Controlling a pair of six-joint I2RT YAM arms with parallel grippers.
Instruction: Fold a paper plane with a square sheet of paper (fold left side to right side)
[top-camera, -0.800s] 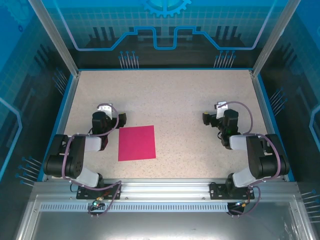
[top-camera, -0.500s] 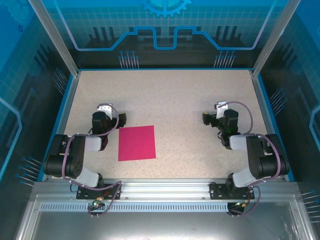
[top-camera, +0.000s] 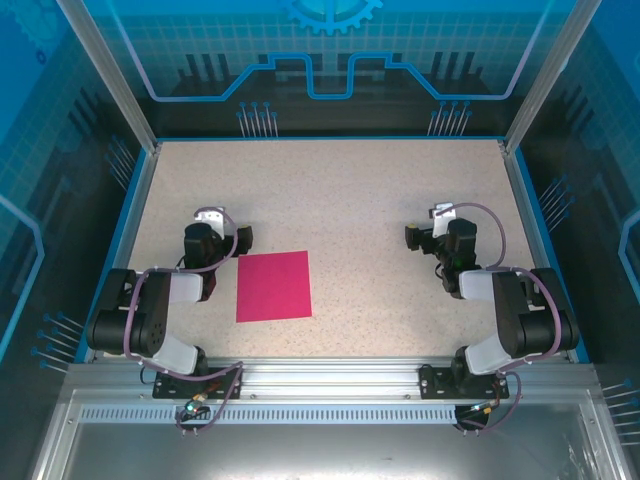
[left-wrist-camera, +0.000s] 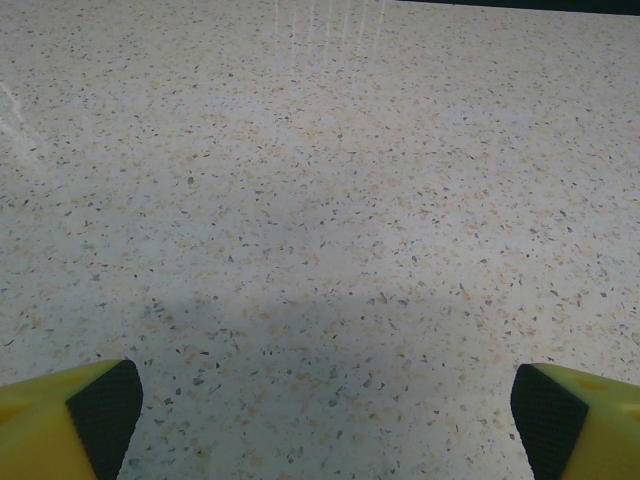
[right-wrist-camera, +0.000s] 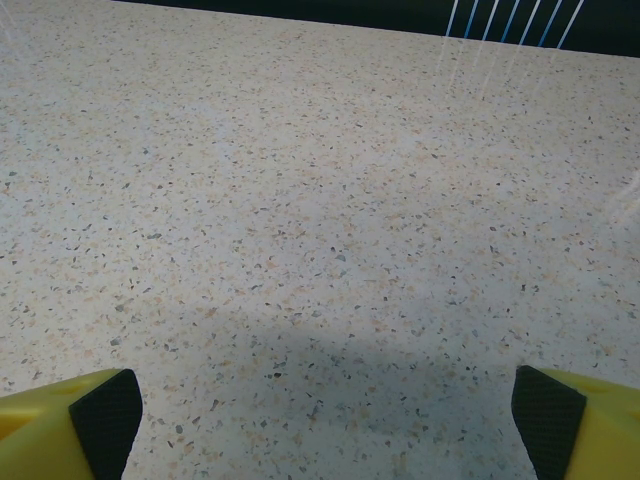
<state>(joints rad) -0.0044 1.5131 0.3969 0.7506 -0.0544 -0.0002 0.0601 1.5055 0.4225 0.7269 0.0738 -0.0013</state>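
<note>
The square sheet of paper (top-camera: 273, 286) is magenta-pink and lies flat and uncreased on the speckled table (top-camera: 350, 190), left of centre and near the front. My left gripper (top-camera: 216, 234) rests just left of the sheet's far left corner, apart from it. Its yellow, black-padded fingertips (left-wrist-camera: 100, 412) stand wide open over bare table in the left wrist view. My right gripper (top-camera: 440, 236) sits far to the right of the sheet. It is open too, with fingertips (right-wrist-camera: 548, 412) at the frame corners and nothing between them.
Blue walls (top-camera: 136, 190) with aluminium posts border the table on the left, right and back. A metal rail (top-camera: 330, 375) carrying both arm bases runs along the near edge. Bare tabletop stretches between the two grippers and beyond them.
</note>
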